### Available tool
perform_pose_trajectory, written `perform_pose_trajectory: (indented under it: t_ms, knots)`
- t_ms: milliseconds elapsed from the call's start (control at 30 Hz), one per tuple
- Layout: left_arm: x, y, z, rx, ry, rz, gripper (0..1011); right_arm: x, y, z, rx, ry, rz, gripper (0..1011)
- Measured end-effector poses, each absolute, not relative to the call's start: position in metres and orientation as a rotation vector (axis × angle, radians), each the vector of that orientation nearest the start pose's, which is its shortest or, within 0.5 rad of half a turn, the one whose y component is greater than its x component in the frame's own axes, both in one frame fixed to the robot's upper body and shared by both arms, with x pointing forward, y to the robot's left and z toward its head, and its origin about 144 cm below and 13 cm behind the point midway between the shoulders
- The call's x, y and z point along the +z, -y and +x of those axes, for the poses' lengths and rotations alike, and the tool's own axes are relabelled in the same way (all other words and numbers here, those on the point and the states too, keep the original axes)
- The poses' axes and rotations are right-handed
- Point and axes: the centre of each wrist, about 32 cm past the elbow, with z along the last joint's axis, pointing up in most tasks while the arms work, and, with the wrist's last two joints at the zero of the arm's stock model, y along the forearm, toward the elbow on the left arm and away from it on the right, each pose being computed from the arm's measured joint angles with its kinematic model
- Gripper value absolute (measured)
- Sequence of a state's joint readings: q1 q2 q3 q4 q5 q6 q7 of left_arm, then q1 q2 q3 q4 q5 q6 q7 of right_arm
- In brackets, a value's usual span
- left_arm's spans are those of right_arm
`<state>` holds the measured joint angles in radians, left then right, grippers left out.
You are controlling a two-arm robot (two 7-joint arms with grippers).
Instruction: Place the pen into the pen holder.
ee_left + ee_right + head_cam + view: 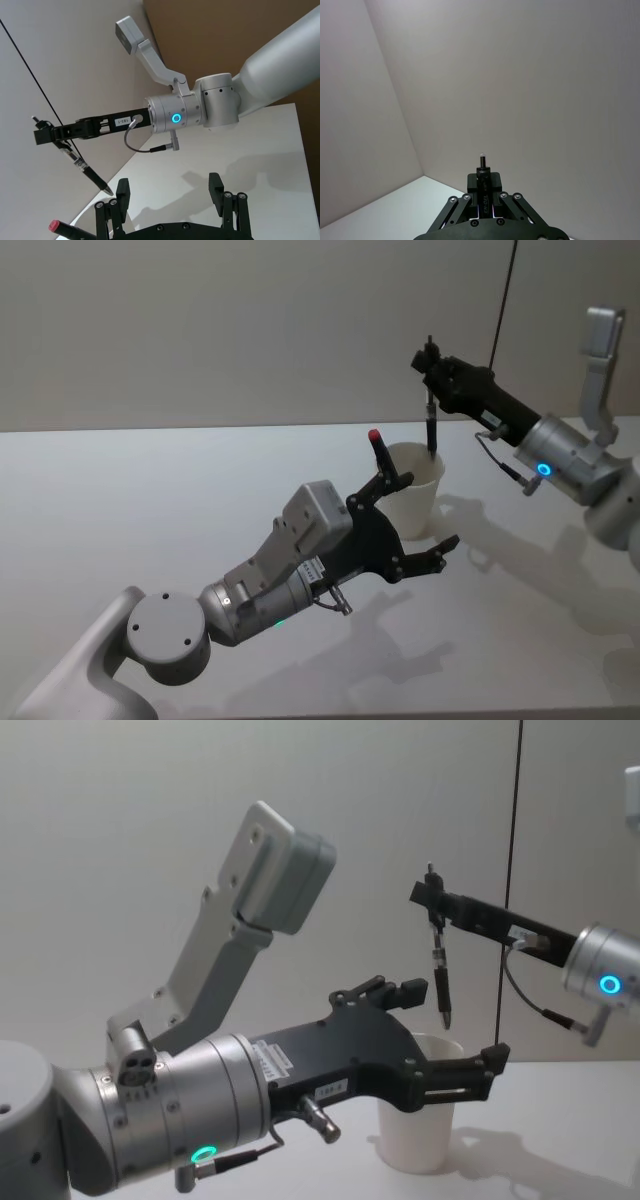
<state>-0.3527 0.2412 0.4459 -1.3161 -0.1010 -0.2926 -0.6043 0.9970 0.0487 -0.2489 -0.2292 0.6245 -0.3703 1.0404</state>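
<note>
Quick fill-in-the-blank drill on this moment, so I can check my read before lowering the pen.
1. The right pincer is shut on the ____.
2. The pen hangs tip-down above the white ____.
3. The left pincer, standing ____, flanks the pen holder.
4. A marker already in the pen holder has a ____ cap.

Missing words: pen; pen holder; open; red
</note>
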Motion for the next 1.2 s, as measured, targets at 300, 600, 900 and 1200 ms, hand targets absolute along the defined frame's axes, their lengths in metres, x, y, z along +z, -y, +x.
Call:
perform_pose_trajectory:
  t_ms: [300, 600, 900, 1200]
  knots:
    - [1.167, -0.185, 0.536, 0.566, 0.375, 0.037, 1000, 1.174, 0.227, 0.676, -0.659, -0.085, 0.334, 151]
    - [1.167, -0.185, 0.536, 0.566, 0.375, 0.037, 1000, 1.17, 0.22, 0.674, -0.674, -0.086, 0.305, 151]
    - [1.167, -0.185, 0.536, 0.566, 0.375, 0.037, 1000, 1.166, 0.217, 0.672, -0.688, -0.088, 0.281, 264]
    - [1.167, -0.185, 0.536, 0.566, 0.375, 0.037, 1000, 1.164, 0.217, 0.671, -0.694, -0.089, 0.273, 564]
